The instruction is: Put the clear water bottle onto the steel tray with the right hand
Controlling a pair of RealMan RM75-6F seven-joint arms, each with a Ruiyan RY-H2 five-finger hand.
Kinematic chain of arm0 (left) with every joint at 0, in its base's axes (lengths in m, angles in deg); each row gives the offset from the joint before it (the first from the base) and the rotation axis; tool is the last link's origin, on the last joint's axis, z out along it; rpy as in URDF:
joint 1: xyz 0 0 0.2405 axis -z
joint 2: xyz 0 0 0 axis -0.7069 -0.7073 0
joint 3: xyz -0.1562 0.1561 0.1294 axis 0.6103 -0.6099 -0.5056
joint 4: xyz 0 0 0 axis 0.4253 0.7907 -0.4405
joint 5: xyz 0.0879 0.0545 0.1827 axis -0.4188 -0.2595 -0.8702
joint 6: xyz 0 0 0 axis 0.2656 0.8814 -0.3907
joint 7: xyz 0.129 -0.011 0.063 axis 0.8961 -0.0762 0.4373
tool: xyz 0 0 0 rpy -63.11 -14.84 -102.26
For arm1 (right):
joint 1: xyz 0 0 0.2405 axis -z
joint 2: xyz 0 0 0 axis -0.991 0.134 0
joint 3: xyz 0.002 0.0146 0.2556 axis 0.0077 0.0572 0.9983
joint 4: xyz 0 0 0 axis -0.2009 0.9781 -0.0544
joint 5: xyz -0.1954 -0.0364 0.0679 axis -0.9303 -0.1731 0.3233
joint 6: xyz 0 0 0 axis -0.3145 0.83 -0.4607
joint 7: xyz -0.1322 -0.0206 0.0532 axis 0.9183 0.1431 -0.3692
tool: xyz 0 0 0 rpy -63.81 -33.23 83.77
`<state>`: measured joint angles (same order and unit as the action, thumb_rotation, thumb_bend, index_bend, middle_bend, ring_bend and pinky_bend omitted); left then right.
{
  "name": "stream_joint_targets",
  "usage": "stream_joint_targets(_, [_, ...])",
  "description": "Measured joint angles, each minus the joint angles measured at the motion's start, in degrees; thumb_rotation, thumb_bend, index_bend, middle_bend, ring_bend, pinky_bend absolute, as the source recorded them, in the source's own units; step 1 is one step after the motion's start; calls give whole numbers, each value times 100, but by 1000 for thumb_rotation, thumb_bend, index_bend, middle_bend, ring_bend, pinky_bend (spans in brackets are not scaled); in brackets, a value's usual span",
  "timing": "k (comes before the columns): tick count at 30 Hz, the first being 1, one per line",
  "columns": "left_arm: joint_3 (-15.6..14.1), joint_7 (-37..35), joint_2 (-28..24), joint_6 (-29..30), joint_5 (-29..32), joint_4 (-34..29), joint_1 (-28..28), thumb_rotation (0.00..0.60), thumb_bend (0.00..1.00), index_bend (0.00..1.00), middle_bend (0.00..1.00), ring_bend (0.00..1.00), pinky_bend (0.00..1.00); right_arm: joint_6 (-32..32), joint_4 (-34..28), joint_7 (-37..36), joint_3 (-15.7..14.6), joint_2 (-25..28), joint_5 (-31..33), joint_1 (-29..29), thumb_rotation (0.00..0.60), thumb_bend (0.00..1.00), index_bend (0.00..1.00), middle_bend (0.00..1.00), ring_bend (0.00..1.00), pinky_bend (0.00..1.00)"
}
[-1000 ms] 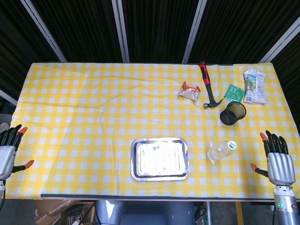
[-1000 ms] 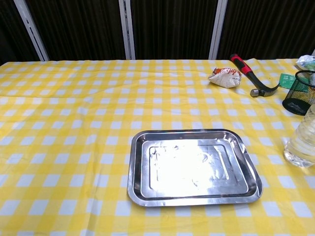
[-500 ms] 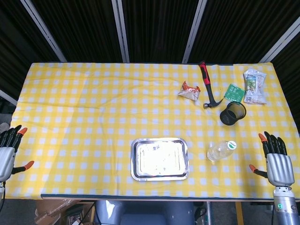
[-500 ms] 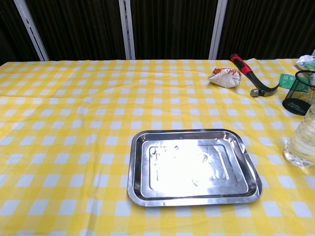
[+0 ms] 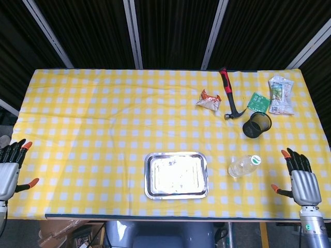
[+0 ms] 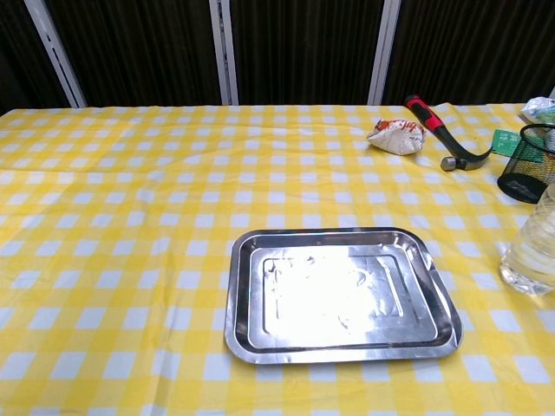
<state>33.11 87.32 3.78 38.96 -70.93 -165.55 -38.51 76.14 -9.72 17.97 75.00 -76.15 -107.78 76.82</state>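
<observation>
While the right hand hovered empty, fingers spread, at the desk's near right corner, the clear water bottle stood upright just to its left. Its cap pointed up, with the steel tray beyond. The left hand, also spread and empty, was far off.

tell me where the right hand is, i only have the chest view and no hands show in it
Observer: The right hand is at the table's right edge, nearer the robot than the clear water bottle, fingers apart, holding nothing.
Operator: is it touching the bottle
Observer: No. In the head view, bare yellow checked cloth lies between the bottle and the hand.
Operator: my view cuts the bottle off, is the cap on
Observer: Yes, its green-and-white cap is on, and the bottle stands just right of the steel tray.
Operator: and the left hand
Observer: The left hand is open at the far left edge, away from everything.
</observation>
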Motion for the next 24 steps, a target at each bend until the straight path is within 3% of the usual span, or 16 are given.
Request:
stream_joint_targets(8, [19, -51, -30, 21, 34, -20, -15, 600, 190, 46, 0, 0, 0, -691, -769, -1070, -175, 342, -162, -225, 600, 130, 26, 26, 0, 0])
stream_joint_targets(15, [24, -32, -30, 6, 56, -23, -13, 600, 190, 46, 0, 0, 0, -1295, -1001, -1704, -279, 417, -201, -494, 600, 128, 26, 26, 0, 0])
stream_joint_targets(24, [28, 23, -15, -10, 81, -22, -4, 600, 191, 46, 0, 0, 0, -1739, -955, -2119, -76, 33, 91, -850, 600, 129, 26, 26, 0, 0])
